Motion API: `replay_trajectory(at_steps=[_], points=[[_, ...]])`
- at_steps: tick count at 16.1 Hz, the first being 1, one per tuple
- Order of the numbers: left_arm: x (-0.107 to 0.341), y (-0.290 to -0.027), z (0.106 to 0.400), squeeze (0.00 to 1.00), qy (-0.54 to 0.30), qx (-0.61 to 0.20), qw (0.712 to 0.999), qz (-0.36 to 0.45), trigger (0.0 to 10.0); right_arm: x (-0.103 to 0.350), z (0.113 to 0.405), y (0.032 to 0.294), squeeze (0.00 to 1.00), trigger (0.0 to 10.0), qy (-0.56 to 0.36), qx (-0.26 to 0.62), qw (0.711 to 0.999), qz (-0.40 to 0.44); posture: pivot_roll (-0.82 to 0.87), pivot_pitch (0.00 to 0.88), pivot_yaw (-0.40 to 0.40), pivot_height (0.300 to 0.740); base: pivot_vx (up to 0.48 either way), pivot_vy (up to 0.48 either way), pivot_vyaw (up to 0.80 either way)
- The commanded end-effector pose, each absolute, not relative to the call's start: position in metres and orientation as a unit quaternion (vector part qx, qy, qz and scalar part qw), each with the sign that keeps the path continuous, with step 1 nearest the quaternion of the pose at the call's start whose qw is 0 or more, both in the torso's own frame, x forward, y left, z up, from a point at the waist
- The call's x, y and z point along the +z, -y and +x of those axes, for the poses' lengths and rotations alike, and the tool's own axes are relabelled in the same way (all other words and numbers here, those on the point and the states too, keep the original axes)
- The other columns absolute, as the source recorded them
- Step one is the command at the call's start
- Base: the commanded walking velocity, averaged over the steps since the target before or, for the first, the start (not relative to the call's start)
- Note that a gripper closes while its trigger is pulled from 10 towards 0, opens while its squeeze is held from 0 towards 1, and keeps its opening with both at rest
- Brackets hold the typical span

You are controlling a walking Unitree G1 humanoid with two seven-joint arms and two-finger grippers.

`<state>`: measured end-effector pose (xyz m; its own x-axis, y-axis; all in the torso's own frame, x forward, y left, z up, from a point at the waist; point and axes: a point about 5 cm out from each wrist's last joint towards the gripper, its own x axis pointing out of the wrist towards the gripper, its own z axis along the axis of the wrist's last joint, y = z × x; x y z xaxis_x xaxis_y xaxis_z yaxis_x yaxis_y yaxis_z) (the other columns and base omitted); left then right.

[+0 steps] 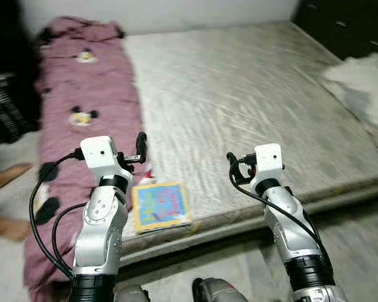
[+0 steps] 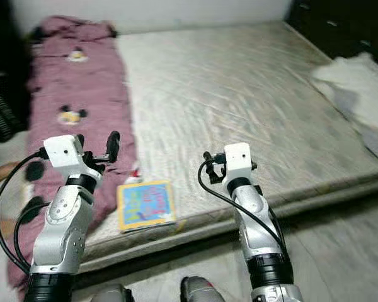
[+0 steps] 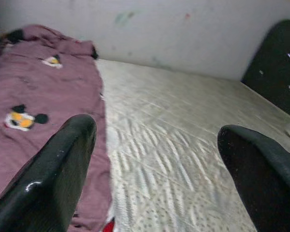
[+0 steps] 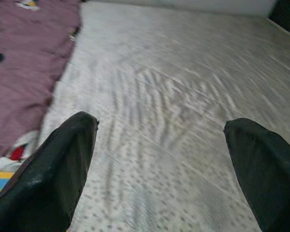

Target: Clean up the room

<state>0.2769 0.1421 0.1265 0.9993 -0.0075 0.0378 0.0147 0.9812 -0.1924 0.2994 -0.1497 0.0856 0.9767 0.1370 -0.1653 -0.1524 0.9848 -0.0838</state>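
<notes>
Between the wide-spread black fingers of the left gripper (image 3: 154, 159) lie bare mattress and the edge of a maroon blanket, between those of the right gripper (image 4: 159, 159) only bare mattress; neither holds anything, and both hang above the near edge of the bed. Just below the left gripper, a colourful picture book (image 1: 160, 205) lies flat at the mattress (image 1: 252, 107) edge, touching the maroon cartoon-print blanket (image 1: 82, 94). It looks thin, light and fairly stiff, probably slick-covered; pinching an overhanging edge seems wisest, since the quilted surface yields. A pale cloth (image 1: 362, 85) drapes the far right side. Dark furniture (image 1: 346, 25) stands in the corner beyond.
</notes>
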Motion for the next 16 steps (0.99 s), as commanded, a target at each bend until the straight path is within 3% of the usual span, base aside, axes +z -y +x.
replay_trajectory(at_steps=[1,5,13,16], points=[[0.1232,-0.1463,0.277,0.0,0.01,0.008,0.996,-0.084,10.0,0.0852,0.3016,0.1537,0.0,10.0,-0.085,0.061,0.994,-0.04,0.0,0.056,-0.012,0.74,0.0,0.0,-0.66],[0.1199,-0.1474,0.2766,0.0,0.0,0.014,0.995,-0.099,10.0,0.0828,0.3001,0.1549,0.0,10.0,-0.091,0.058,0.993,-0.038,0.0,0.057,-0.011,0.74,0.0,0.0,0.0],[0.1251,-0.142,0.2826,0.0,0.012,-0.007,0.995,-0.1,10.0,0.0849,0.3008,0.1584,0.0,10.0,-0.087,0.05,0.994,-0.035,-0.01,0.055,-0.009,0.74,0.0,0.47,0.0],[0.1254,-0.1447,0.2829,0.0,0.018,0.007,0.996,-0.082,10.0,0.0855,0.3018,0.1581,0.0,10.0,-0.086,0.05,0.994,-0.037,-0.01,0.059,-0.011,0.74,0.0,0.0,0.0]])
